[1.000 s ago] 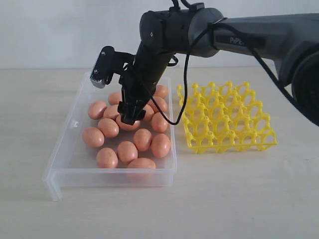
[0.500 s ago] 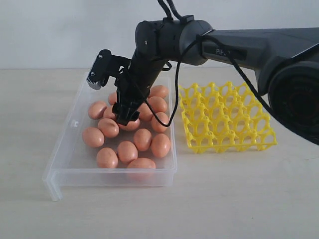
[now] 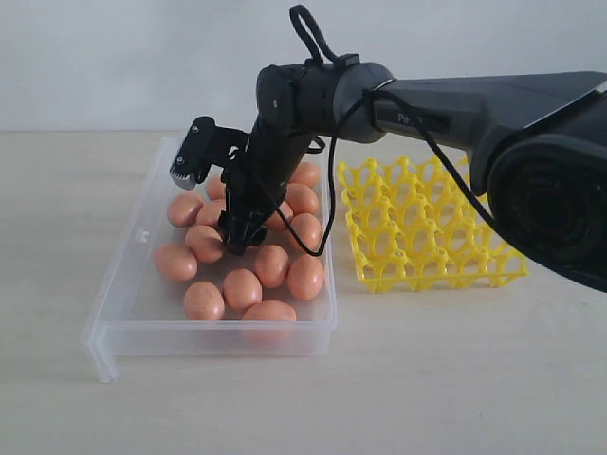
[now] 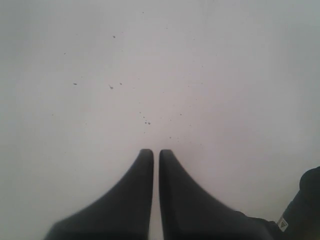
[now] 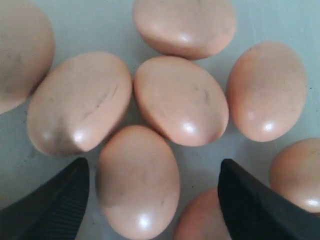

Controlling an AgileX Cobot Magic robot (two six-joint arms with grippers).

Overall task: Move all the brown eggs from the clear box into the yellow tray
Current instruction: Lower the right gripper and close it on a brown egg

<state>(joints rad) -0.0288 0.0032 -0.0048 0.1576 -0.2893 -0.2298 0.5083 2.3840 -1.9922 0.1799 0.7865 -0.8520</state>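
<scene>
The right gripper (image 3: 236, 244) is held low among the eggs (image 3: 242, 289) in the box (image 3: 121, 284).
Its jaws are spread wide, with one egg (image 5: 137, 187) seen between them but not pinched. The tray (image 3: 427, 227) is placed just right of the box. The left gripper (image 4: 156, 153) is squeezed shut over a pale surface, with nothing held.

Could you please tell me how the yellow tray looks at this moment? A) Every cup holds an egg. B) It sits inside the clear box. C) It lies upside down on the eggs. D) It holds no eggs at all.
D: the yellow tray shows only bare cups, while the brown eggs that can be seen all lie in the clear box beside it.
</scene>
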